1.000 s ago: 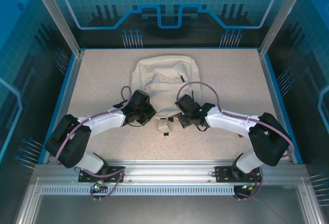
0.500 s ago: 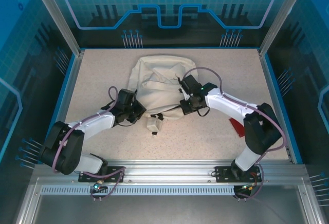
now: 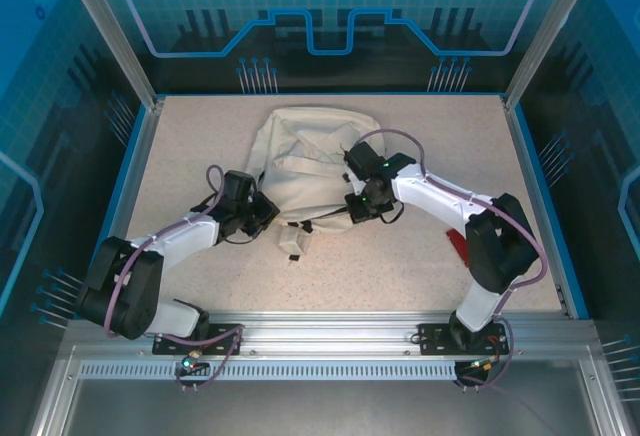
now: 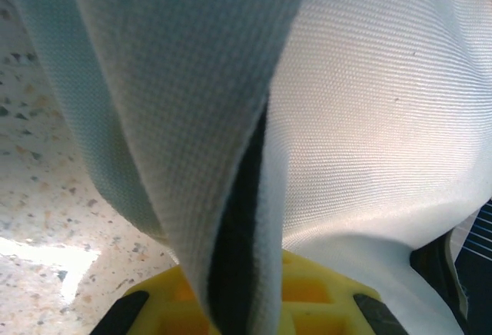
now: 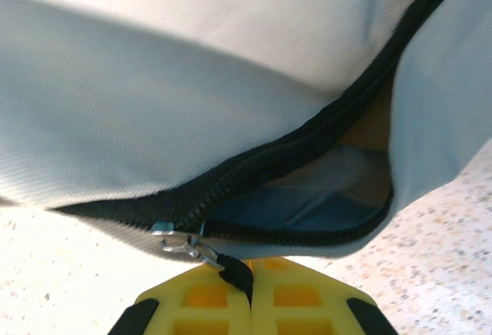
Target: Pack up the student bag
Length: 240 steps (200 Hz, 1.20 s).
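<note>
The student bag (image 3: 310,146), a cream-white fabric backpack, lies in the middle of the table. My left gripper (image 3: 262,212) is at its front left edge, and in the left wrist view the yellow jaws of the left gripper (image 4: 242,308) are shut on a fold of the bag's fabric (image 4: 192,120) with a dark edge. My right gripper (image 3: 353,206) is at the bag's front right. Seen from the right wrist, the right gripper (image 5: 247,289) is shut on the black zipper pull (image 5: 237,270). The zipper slider (image 5: 178,239) sits beside a partly open gap with something blue inside (image 5: 307,204).
A small white tag (image 3: 292,243) lies on the table just in front of the bag. A red object (image 3: 458,242) lies on the table by the right arm's elbow. Blue rails (image 3: 540,196) border the speckled table (image 3: 200,136).
The left gripper has moved left and the right gripper slightly away from its base, both keeping their holds. The bag's front edge and the white tag have shifted left with the left gripper.
</note>
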Each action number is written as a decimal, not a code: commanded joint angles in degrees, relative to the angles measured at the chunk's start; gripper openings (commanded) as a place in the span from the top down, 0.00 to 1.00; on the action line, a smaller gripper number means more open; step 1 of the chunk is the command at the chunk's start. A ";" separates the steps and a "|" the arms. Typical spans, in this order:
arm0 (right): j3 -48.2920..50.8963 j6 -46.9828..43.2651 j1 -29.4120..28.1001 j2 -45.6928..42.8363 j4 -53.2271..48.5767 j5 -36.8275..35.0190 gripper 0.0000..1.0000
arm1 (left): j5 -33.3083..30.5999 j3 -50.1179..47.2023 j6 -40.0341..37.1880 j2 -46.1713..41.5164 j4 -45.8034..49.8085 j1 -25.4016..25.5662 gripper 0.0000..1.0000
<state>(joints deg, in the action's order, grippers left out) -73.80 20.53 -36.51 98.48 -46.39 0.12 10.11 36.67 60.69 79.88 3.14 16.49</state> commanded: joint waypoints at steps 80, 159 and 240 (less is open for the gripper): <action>-6.56 0.04 -10.51 2.86 -1.78 7.23 1.00 | -3.01 -1.26 -0.33 1.25 -0.81 0.30 1.00; 2.43 1.64 5.54 -0.44 -3.25 -3.35 1.00 | -10.12 -1.74 -3.20 2.56 6.08 -3.42 1.00; -0.98 1.01 -0.35 1.87 3.51 16.83 1.00 | -8.54 3.68 -8.03 3.00 6.48 -6.07 1.00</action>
<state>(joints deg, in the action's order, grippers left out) -72.73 21.58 -34.44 99.02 -42.50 9.02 9.13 37.60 56.51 83.09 4.05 14.13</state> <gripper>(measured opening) 0.044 0.098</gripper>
